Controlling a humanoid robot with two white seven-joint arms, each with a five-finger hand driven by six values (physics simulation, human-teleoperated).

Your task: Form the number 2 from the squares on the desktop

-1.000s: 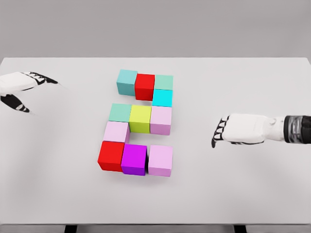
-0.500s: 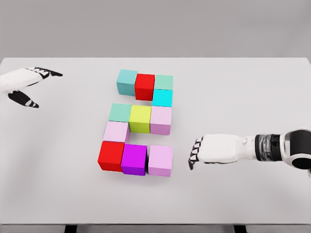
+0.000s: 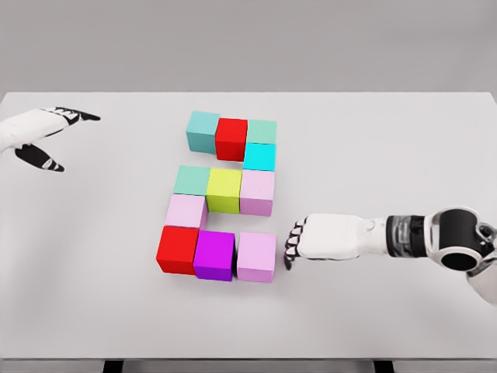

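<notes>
Coloured cubes lie on the white table (image 3: 388, 140) in the shape of a 2. The top row holds a teal cube (image 3: 203, 130), a red cube (image 3: 231, 138) and a green cube (image 3: 262, 131), with a cyan cube (image 3: 259, 156) below the green one. The middle row is a green cube (image 3: 191, 180), a yellow cube (image 3: 224, 190) and a pink cube (image 3: 257, 192). A pink cube (image 3: 185, 210) links down to the bottom row: red (image 3: 177, 249), purple (image 3: 214, 255), pink (image 3: 256, 256). My right hand (image 3: 293, 244), fingers curled, sits just right of the bottom pink cube. My left hand (image 3: 48, 136) hovers open at the far left.
The table's front edge (image 3: 248, 359) runs along the bottom of the view. A plain grey wall stands behind the table.
My right hand has slid left and slightly down across the table, from the right side up to the bottom pink cube. My left hand shifted slightly and spread its fingers.
</notes>
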